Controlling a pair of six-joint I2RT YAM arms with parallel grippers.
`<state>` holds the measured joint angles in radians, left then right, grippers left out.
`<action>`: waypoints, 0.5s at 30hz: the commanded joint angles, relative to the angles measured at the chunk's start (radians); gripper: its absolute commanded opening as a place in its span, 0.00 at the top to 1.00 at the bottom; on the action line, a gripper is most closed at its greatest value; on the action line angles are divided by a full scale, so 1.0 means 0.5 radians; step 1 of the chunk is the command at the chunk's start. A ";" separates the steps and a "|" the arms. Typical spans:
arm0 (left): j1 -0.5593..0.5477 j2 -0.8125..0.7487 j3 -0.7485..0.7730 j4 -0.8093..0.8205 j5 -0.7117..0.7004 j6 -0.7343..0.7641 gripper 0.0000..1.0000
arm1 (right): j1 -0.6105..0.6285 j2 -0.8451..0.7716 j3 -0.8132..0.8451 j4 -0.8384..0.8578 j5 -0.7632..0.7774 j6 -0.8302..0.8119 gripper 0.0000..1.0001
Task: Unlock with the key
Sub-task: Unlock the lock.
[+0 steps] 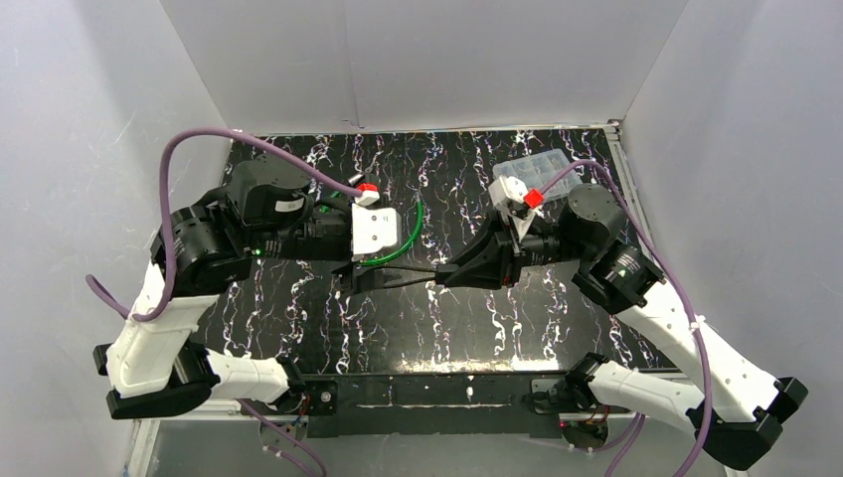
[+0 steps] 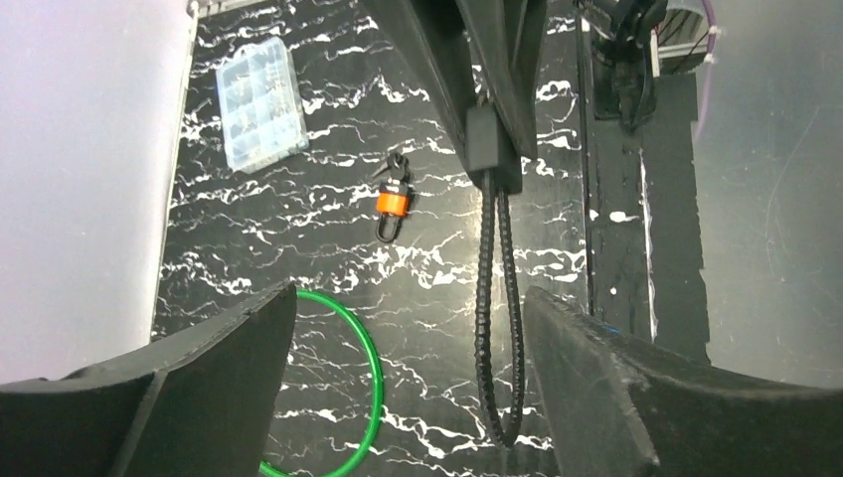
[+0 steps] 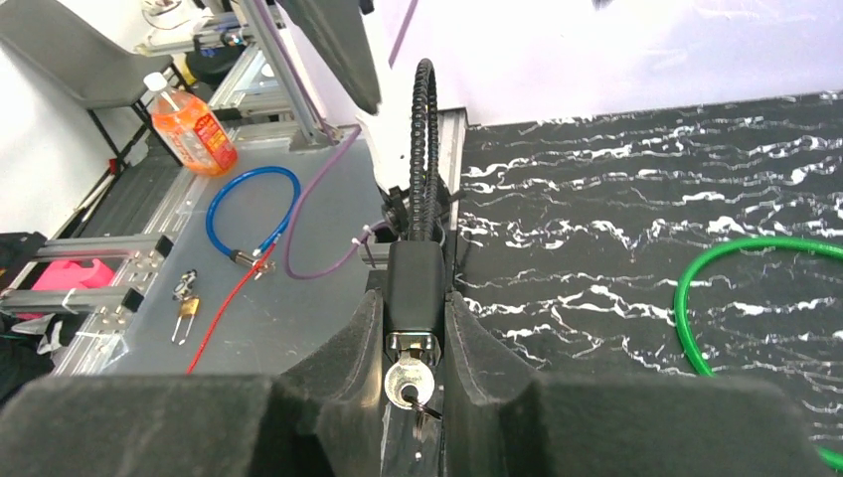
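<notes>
Right wrist view: my right gripper is clamped narrowly on the black cable lock, its keyhole cylinder facing me. My left gripper gapes wide around the cable loop, gripping nothing. A key is seated. I judge the unlocking still to be done.

Lab bench: white enclosure, aluminium framing

Green loop cut at bottom edge; key partly hidden in lock.
</notes>
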<state>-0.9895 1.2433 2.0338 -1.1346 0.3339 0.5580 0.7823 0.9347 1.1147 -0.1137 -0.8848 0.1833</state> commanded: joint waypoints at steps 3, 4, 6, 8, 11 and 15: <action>0.028 -0.107 -0.182 0.161 -0.046 -0.232 0.30 | -0.010 0.021 0.148 0.208 -0.060 0.076 0.99; 0.028 -0.108 -0.191 0.169 -0.028 -0.249 0.31 | -0.010 0.028 0.151 0.208 -0.056 0.076 0.99; 0.028 -0.097 -0.190 0.175 0.007 -0.261 0.30 | -0.009 0.049 0.162 0.208 -0.056 0.074 0.99; 0.028 -0.083 -0.182 0.182 0.020 -0.264 0.30 | -0.009 0.066 0.180 0.207 -0.052 0.068 0.99; 0.028 -0.056 -0.163 0.172 0.070 -0.294 0.30 | -0.009 0.082 0.196 0.194 -0.032 0.055 0.99; 0.027 -0.045 -0.193 0.180 0.134 -0.326 0.34 | -0.010 0.083 0.200 0.199 0.008 0.044 0.99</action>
<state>-0.9825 1.2167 1.9438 -1.0511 0.3493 0.4284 0.7799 0.9874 1.1556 -0.0738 -0.8935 0.2073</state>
